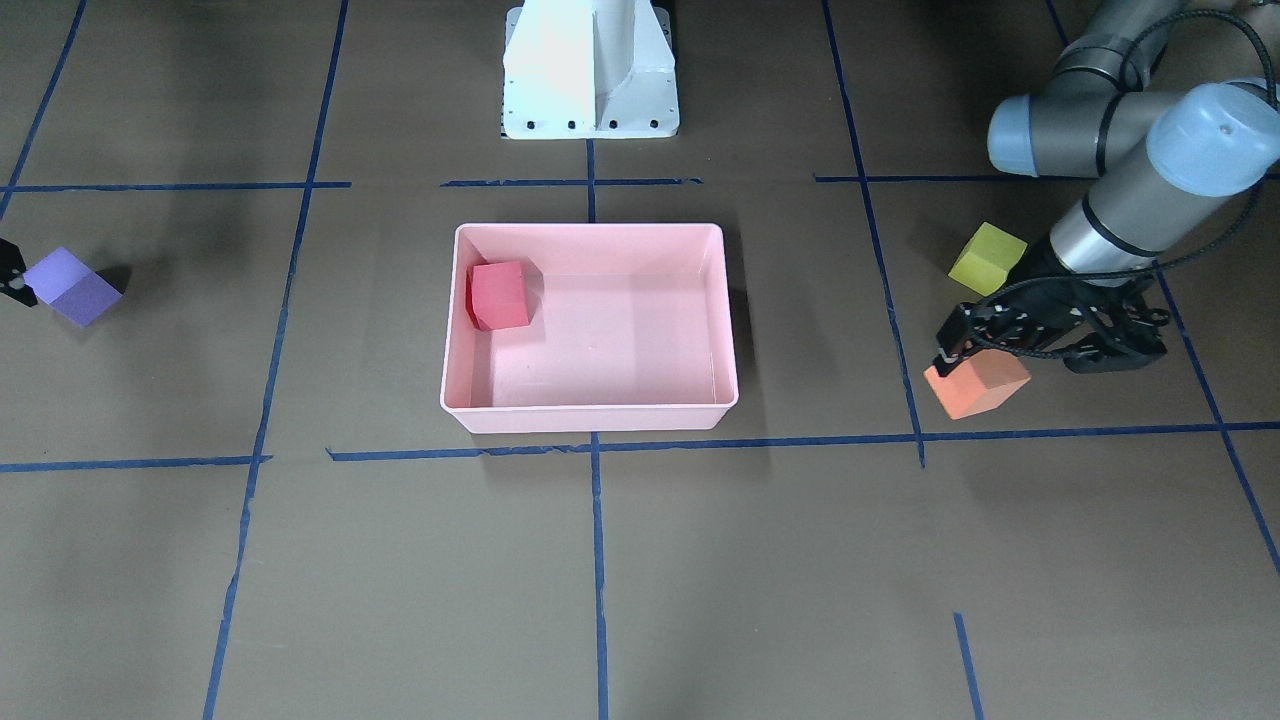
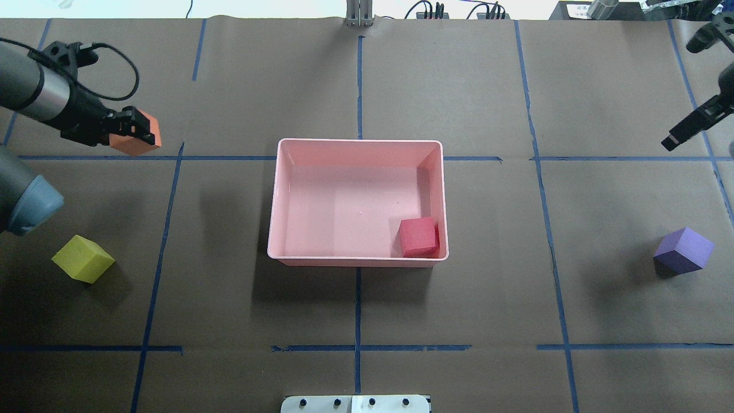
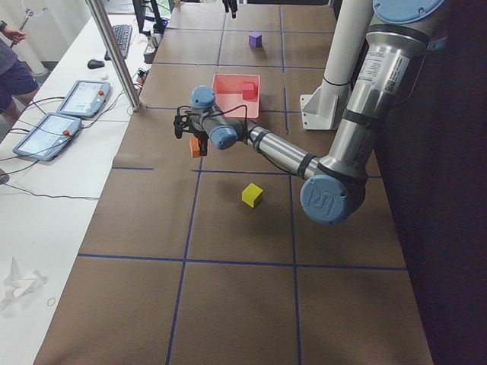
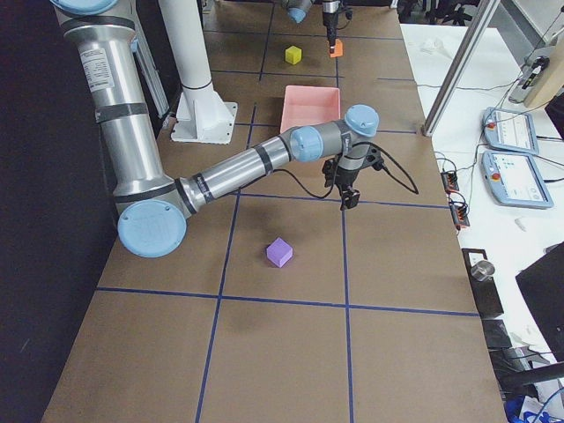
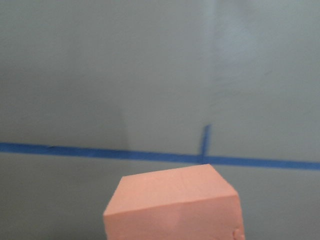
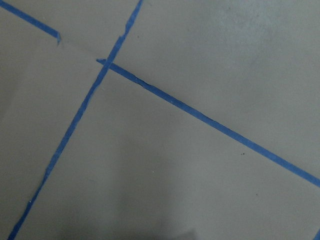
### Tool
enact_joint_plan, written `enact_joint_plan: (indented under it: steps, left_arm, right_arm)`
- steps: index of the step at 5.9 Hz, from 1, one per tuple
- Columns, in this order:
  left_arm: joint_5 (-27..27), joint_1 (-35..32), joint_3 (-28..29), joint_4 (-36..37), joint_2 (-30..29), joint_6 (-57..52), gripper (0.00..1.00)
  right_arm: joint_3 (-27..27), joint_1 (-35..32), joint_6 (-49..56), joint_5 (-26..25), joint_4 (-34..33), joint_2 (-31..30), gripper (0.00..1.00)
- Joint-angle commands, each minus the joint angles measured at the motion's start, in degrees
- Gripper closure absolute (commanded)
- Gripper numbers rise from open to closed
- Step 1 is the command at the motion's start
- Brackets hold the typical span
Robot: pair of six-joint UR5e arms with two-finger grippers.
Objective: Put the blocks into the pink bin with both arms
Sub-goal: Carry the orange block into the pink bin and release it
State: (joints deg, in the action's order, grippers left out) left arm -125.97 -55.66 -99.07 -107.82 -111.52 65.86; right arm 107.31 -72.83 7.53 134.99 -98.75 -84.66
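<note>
My left gripper [image 1: 985, 352] is shut on the orange block [image 1: 978, 388] and holds it well above the table, left of the pink bin [image 2: 358, 141]. The block fills the bottom of the left wrist view [image 5: 175, 205]. The red-pink block [image 2: 418, 236] lies in the bin's near right corner. The yellow-green block [image 2: 83, 259] sits on the table near my left arm. The purple block [image 2: 683, 250] sits far right. My right gripper [image 2: 670, 142] hangs empty above the table beyond the purple block. Its fingers are open.
The white pedestal base [image 1: 590, 70] stands behind the bin on the robot's side. Blue tape lines cross the brown table cover. Tablets and cables lie on a white bench [image 3: 68, 106] beyond the table's far edge.
</note>
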Motion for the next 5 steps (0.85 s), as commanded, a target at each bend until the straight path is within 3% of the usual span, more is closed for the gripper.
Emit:
enact_joint_plan:
  steps: [1, 3, 4, 5]
  left_arm:
    - [9.01, 10.93, -9.7, 21.75, -12.25, 5.15, 0.66]
    - [15.29, 19.49, -8.17, 23.44, -18.7, 5.24, 0.65]
    - [16.71, 22.23, -6.24, 23.36, -19.95, 6.55, 0.2]
    - [23.16, 26.35, -6.05, 23.09, -19.87, 6.65, 0.0]
  right_arm:
    - [3.33, -0.48, -0.06, 0.36, 7.05, -8.39, 0.0]
    - [2.99, 0.31, 0.12, 0.1, 12.85, -11.21, 0.0]
    - [2.47, 3.88, 0.38, -2.08, 17.58, -12.27, 0.0]
    - [2.46, 7.66, 0.56, -5.58, 22.76, -14.72, 0.0]
